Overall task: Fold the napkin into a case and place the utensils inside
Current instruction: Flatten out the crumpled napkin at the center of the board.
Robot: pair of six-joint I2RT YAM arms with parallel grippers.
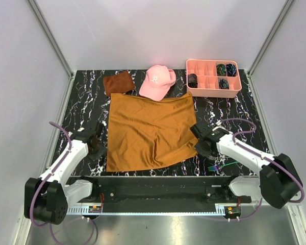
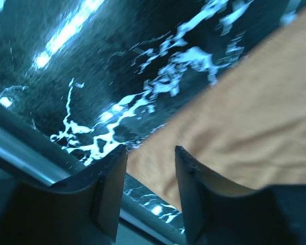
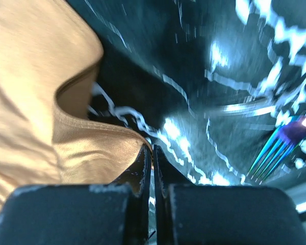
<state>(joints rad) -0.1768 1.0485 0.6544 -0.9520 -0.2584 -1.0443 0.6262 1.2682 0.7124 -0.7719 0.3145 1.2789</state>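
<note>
The orange-brown napkin (image 1: 148,127) lies spread flat on the black marble table (image 1: 86,109). My left gripper (image 1: 98,152) is low at its near left side and open, and the cloth's corner (image 2: 255,112) lies just beyond the fingers (image 2: 150,153). My right gripper (image 1: 197,147) is shut on the napkin's right edge, and the fabric (image 3: 25,76) rises in a raised fold up to the closed tips (image 3: 153,149). A purple-green iridescent fork (image 1: 212,167) (image 3: 273,153) lies on the table just near-right of that gripper.
A pink cap (image 1: 157,81) and a smaller rust-brown cloth (image 1: 118,82) sit behind the napkin. A pink compartment tray (image 1: 214,92) holding dark items stands at the back right. The table's metal front rail (image 2: 20,148) runs close to the left gripper.
</note>
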